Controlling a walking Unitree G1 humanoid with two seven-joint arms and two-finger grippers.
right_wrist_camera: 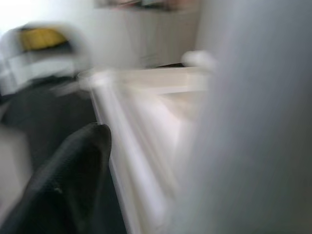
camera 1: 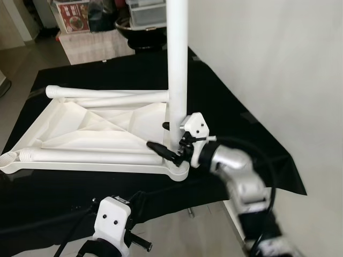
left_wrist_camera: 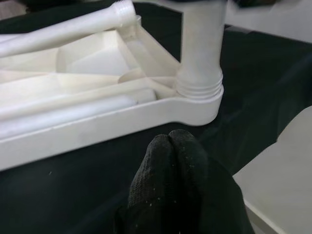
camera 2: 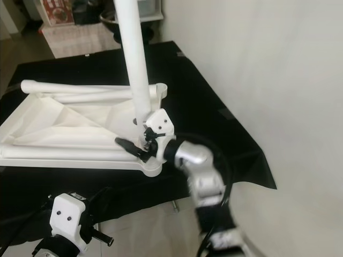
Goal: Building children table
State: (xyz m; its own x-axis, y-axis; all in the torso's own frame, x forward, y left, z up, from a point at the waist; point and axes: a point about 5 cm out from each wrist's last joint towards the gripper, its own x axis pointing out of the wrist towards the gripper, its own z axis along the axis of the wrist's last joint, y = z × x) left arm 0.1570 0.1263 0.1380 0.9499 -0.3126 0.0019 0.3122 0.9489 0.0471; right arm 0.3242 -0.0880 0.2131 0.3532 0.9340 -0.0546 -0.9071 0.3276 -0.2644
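A white plastic table top (camera 1: pixel 64 120) lies upside down on a black cloth (camera 1: pixel 225 96). One white leg (camera 1: pixel 177 64) stands upright in the near right corner socket (left_wrist_camera: pixel 197 92). Three loose legs lie flat on the top, two along the far edge (camera 1: pixel 107 92) and one along the near edge (camera 1: pixel 91 155). My right gripper (camera 1: pixel 158 136) is open at the foot of the upright leg, one finger (right_wrist_camera: pixel 73 170) on its near side and the other behind it. My left gripper (left_wrist_camera: pixel 169 139) is shut on nothing, low and in front of that corner.
A white wall (camera 1: pixel 278 64) stands close on the right. Boxes (camera 1: pixel 75 16) and a dark bowl (camera 1: pixel 140 29) sit at the back, beyond the cloth. The cloth's near edge drops to pale floor (camera 1: pixel 182 230).
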